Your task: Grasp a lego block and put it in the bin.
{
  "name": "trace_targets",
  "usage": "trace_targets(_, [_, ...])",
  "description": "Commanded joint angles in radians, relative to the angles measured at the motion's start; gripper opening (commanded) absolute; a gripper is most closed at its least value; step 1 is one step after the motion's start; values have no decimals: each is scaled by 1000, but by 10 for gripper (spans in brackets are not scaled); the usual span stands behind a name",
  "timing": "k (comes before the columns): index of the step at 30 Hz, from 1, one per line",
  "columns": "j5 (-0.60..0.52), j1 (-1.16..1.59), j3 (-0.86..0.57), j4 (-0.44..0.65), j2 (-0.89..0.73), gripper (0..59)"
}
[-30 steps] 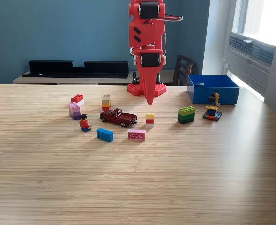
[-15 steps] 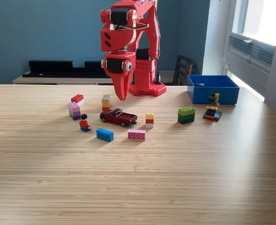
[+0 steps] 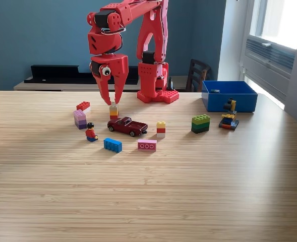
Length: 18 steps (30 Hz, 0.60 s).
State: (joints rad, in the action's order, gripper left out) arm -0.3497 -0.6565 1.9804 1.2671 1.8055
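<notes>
A blue wall backs the wooden bench (image 3: 148, 201). Within a few seconds the claw (image 3: 112, 102) has swung from centre toward the exterior view's left and hangs slightly open, empty, above the tan-topped lego stack (image 3: 113, 110), probably its pick. The toy car (image 3: 127, 126) crowds it; the bin (image 3: 229, 96) sits well apart, right, path open.

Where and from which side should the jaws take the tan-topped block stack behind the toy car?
Grip the tan-topped block stack across its flat side walls near the top, coming straight down. It stands upright and apart from the toy car, and the open gripper hangs directly above it.
</notes>
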Motion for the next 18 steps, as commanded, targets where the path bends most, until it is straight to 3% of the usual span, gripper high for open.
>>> trace_targets(1, [0, -6, -41, 6, 72, 259])
trace_targets(18, [41, -55, 101, 14, 75, 292])
